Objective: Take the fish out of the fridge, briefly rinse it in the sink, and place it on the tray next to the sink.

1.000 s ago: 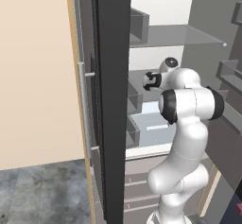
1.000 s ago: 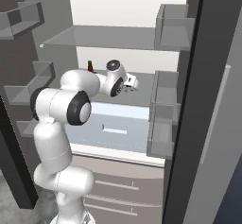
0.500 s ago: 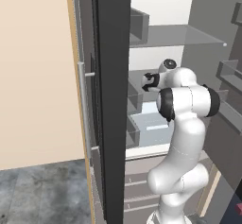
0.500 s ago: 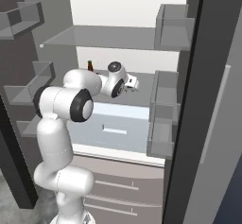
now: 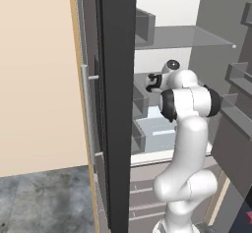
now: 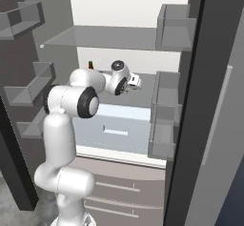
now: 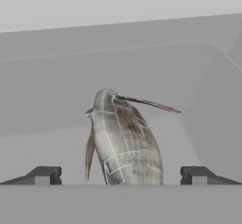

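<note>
The fridge point(image 5: 118, 104) stands open, its dark door edge in front of me and its grey shelves behind. On the middle shelf lies the fish point(image 7: 124, 142), grey-brown and scaled, its thin fin pointing right. My gripper point(image 7: 123, 176) is open just in front of it, one fingertip point(image 7: 45, 175) on either side, touching nothing. The base views show the hand, my gripper point(image 5: 152, 82) point(image 6: 131, 84), reaching in over that shelf. The sink and the tray are out of view.
A glass shelf point(image 6: 100, 36) hangs above the hand and a pale drawer point(image 6: 114, 129) sits below it. Door bins point(image 6: 164, 120) flank the opening on the right, more bins point(image 5: 142, 104) on the left. A small dark bottle point(image 6: 90, 65) stands at the shelf's back.
The arm has edged slightly deeper into the fridge. The jaws have stayed open.
</note>
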